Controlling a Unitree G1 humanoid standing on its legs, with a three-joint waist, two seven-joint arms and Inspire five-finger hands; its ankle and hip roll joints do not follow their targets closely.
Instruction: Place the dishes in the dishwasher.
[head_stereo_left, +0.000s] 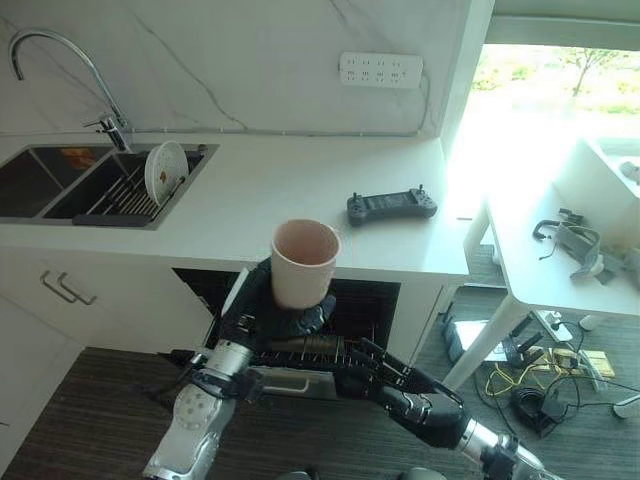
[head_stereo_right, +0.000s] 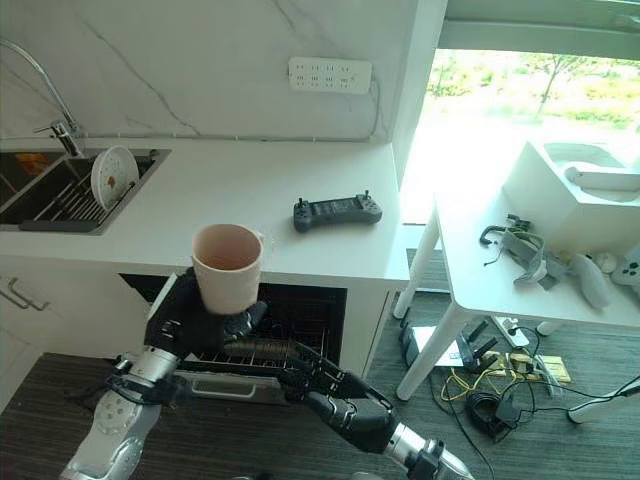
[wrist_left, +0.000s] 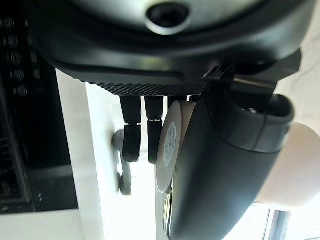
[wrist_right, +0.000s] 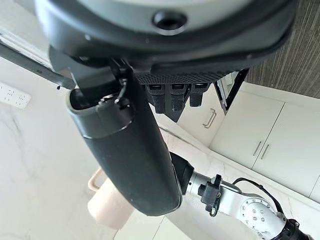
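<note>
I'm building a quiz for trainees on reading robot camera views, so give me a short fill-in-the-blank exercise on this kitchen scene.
1. The left hand is curled round a pink ____.
2. A white plate stands on edge in the ____.
3. The dark handheld controller lies on the white ____.
4. The right hand reaches toward the dishwasher rack with its fingers ____.

Missing words: cup; sink; counter; open

No readable writing anywhere

A small round label (wrist_left: 170, 145) sat on the underside of the cup (head_stereo_left: 304, 262), its print too faint to make out; the black appliance panel also carried a row of small signs.
</note>
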